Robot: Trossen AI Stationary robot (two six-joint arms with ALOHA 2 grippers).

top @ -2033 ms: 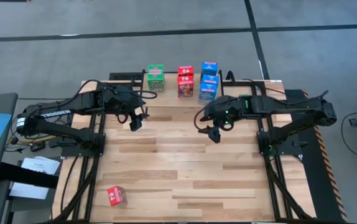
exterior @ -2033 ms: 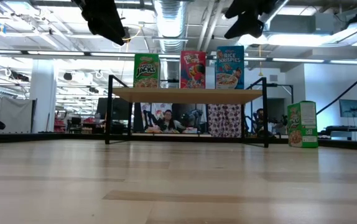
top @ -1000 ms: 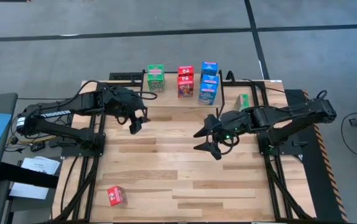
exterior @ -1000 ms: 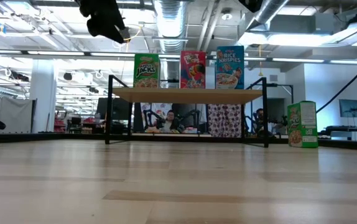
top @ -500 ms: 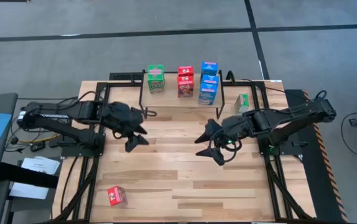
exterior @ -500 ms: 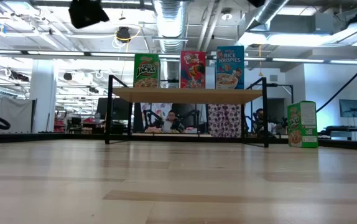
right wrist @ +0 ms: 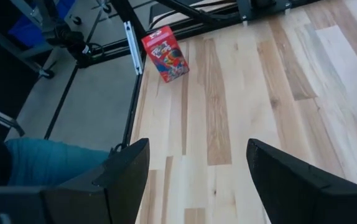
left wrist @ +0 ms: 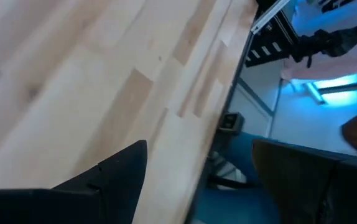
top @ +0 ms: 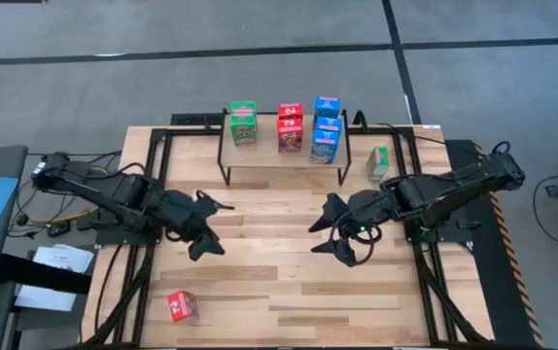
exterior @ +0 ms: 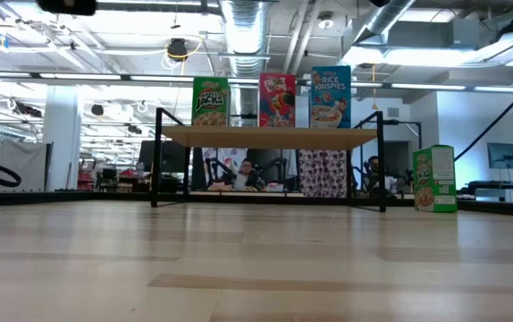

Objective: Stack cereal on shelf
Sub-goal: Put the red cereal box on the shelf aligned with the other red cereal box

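**Boxes on the shelf, one red box alone at the near corner**

Wooden slats make up the tabletop (top: 279,262) we work over, with grey floor around it in the high view. At the far edge stands the shelf (top: 260,154), its light top on thin black legs. On it we see cereal boxes in three colours: the green boxes (top: 243,123) toward our left, the red boxes (top: 290,129) in the middle, the blue boxes (top: 326,126) toward our right. From above we cannot count how many are in each pile. In the low view the shelf top (exterior: 270,136) carries a green front (exterior: 210,101), a red front (exterior: 277,99) and a blue front (exterior: 330,97), all upright in a row.

One more green box (top: 379,162) stands on the table just beside the shelf on our right; the low view shows it upright (exterior: 434,179). A single red box (top: 181,306) sits well apart from all this, near the front left corner of the table; the right wrist view catches it tilted by the table edge (right wrist: 165,54).

Our left gripper (top: 206,226) hangs over the left-centre of the table, fingers spread and empty. Our right gripper (top: 335,235) hangs over the right-centre, fingers likewise spread with nothing between them (right wrist: 191,180). Both are well apart from the shelf.
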